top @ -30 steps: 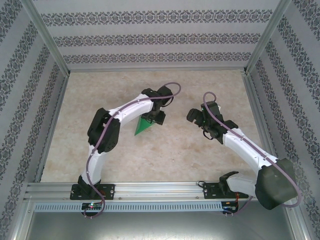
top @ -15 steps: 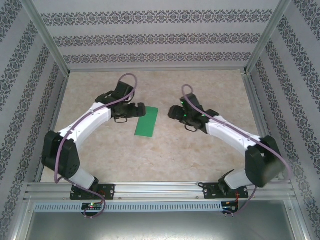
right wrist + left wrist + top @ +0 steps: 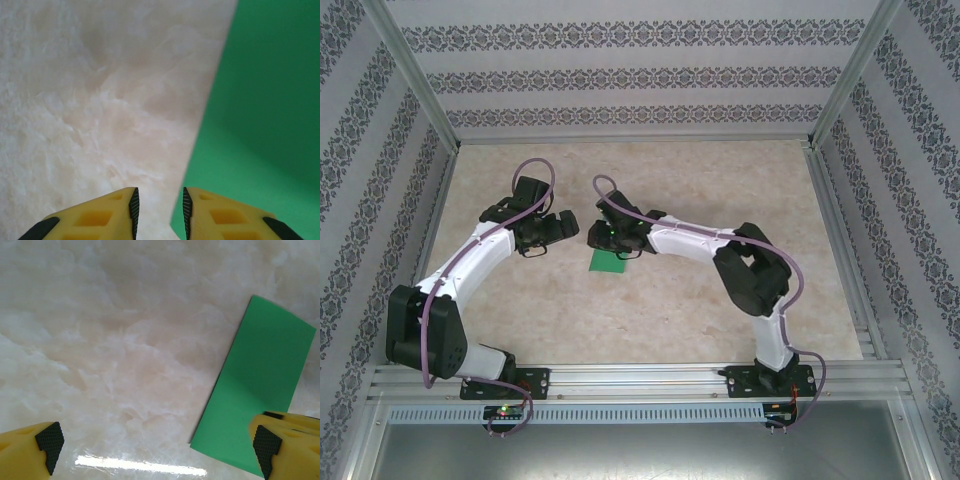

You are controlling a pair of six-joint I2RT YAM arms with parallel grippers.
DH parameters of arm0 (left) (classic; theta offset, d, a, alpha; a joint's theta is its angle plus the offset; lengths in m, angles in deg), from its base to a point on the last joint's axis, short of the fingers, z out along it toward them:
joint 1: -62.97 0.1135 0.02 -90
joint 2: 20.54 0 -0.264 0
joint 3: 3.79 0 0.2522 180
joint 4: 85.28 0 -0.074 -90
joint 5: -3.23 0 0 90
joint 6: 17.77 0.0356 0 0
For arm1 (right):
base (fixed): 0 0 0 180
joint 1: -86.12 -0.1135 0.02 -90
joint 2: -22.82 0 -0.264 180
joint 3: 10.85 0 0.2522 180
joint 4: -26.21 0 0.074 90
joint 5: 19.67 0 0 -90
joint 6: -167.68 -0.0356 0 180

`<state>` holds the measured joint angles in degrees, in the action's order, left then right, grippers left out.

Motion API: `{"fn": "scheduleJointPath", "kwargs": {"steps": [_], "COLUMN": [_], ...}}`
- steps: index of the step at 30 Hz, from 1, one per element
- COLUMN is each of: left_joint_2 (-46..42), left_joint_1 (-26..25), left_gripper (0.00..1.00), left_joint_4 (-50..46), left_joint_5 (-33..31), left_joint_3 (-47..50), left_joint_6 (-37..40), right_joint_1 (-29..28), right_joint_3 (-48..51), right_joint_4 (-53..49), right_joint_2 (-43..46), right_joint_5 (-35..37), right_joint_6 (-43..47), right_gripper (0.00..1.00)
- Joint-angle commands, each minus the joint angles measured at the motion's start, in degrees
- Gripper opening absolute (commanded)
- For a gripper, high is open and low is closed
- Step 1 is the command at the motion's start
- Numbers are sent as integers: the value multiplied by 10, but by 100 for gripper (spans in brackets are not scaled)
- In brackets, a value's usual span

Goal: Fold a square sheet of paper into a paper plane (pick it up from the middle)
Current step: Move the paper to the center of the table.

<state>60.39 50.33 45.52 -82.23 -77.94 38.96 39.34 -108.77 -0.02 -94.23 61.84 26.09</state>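
walls (image 3: 640, 75): striped floral wallpaper | table (image 3: 650, 300): beige marble | frame (image 3: 640, 375): aluminium

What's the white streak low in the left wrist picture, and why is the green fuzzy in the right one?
Left wrist view: likely lamp glare on the glossy table; the green paper is crisp there. Right wrist view: the paper is very close, so its edge blurs, with shadow darkening its upper part.
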Motion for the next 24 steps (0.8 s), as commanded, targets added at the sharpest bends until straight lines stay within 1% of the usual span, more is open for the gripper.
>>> {"fn": "scheduleJointPath", "kwargs": {"steps": [1,8,14,19,24], "left_joint_2": [-7,-9,-7,-1,10], "left_joint_1": [7,15,22,24,25], "left_gripper": [100,100,100,100,100], "left_joint_4": [19,21,25,26,27], "left_joint_5": [1,-6,-12,-12,4], "left_joint_3": [6,8,10,9,5], "left_joint_6": [7,3,-3,-5,-2], "right_joint_1": [-8,-6,-2,3,13], "right_joint_3": [-49,-87,-97,-87,-49], "right_joint_4": [-37,-77,-100,-110,-122], "right_joint_2": [-34,-73,-97,-101,-89], "right_joint_5": [-25,-34,-40,-40,-55], "right_joint_6": [-11,5,16,29,67], "right_gripper": [30,31,31,31,32]}}
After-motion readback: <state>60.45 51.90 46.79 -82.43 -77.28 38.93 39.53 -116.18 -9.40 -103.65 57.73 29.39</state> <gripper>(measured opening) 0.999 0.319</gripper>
